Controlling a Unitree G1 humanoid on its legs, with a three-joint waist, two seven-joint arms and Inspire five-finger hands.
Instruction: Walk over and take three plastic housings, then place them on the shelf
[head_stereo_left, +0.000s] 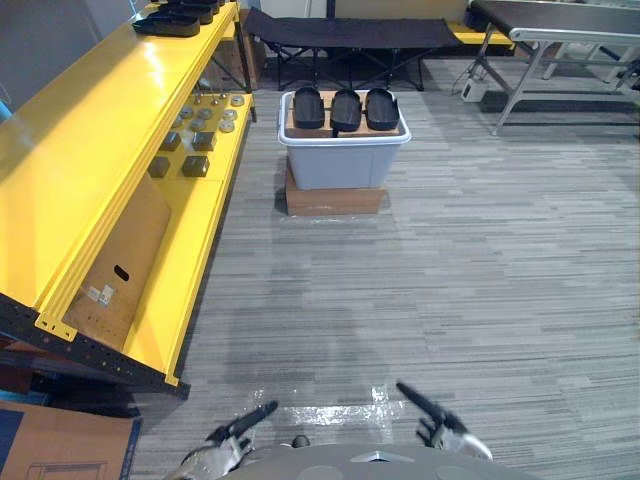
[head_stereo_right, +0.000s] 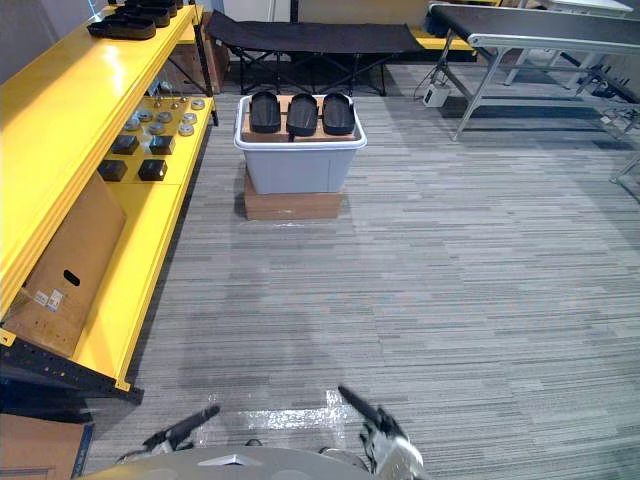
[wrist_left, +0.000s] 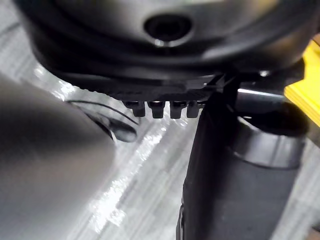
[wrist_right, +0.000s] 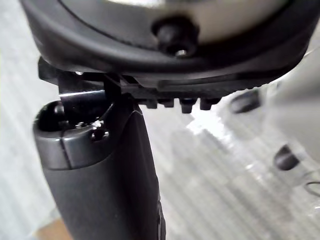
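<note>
Down in front of the robot, the left robot hand (head_stereo_left: 240, 425) hangs low over the grey carpet (head_stereo_left: 450, 280) with its fingers stretched out straight, gripping nothing. The right robot hand (head_stereo_left: 432, 412) sits at the same height on the other side, fingers likewise straight and empty.

Well ahead of both, across open carpet, the three black plastic housings (head_stereo_left: 345, 109) lie side by side in a row across the top of a grey tub (head_stereo_left: 343, 162), which stands on a flat cardboard box (head_stereo_left: 333, 201).

The yellow shelf (head_stereo_left: 90, 130) runs along the robot's left. More black trays (head_stereo_left: 178, 20) sit at the far end of its top level. On the lower level are small dark blocks (head_stereo_left: 195, 165) and round metal pieces (head_stereo_left: 205, 112), with a cardboard sheet (head_stereo_left: 125, 260) leaning nearer by.

Beyond the tub stands a black folding cot (head_stereo_left: 350, 35), and off to the far right a grey metal bench (head_stereo_left: 560, 20).
</note>
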